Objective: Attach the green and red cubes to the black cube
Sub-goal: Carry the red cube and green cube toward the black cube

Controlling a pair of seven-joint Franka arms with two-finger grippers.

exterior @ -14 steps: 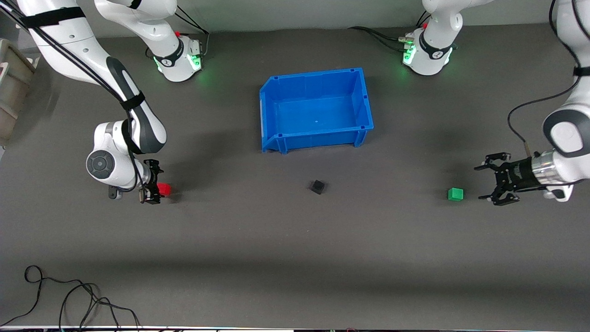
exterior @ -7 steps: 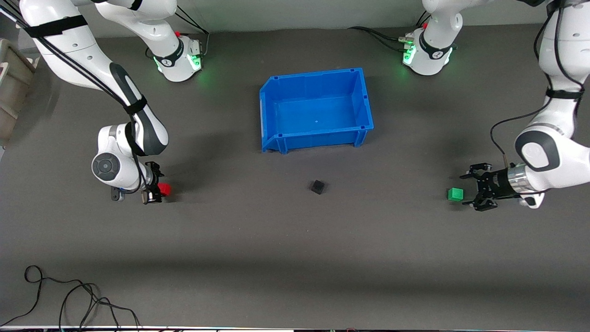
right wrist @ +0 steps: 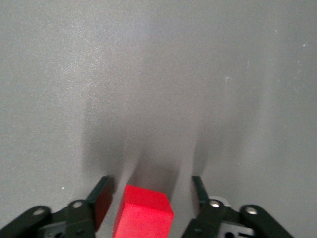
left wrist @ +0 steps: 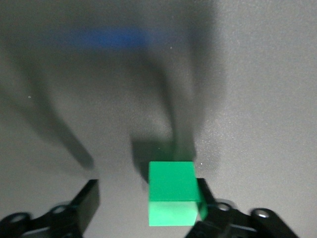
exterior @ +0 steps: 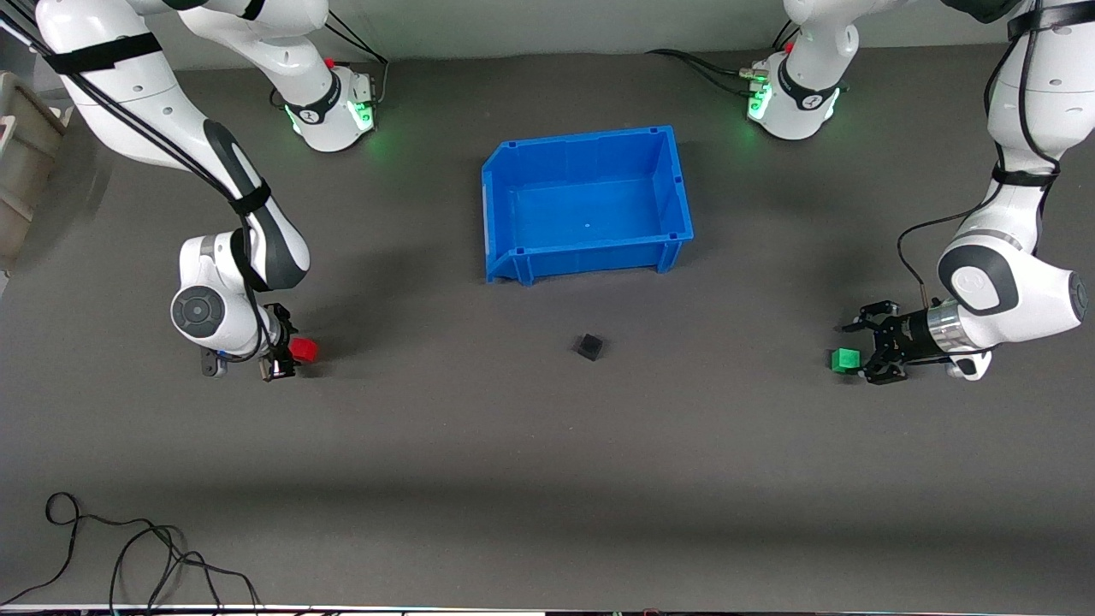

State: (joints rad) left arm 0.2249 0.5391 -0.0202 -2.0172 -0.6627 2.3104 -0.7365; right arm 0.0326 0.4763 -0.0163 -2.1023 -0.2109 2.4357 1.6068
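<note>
Grey table [exterior: 547, 445] | left gripper [exterior: 862, 352] spread around green cube [exterior: 845, 360] | right gripper [exterior: 282, 349] spread around red cube [exterior: 302, 349]

Each pincer flanks a cube; black cube [exterior: 588, 346] lies between.

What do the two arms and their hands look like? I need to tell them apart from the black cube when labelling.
Both arms have glossy white shells with dark grey joint sections, black straps and black cables running along them. Their round white bases glow green. Each wrist ends in a silver collar and a black skeletal two-finger hand: the left hand, the right hand. In the wrist views the fingers are flat matte black with silver pivot screws.
</note>
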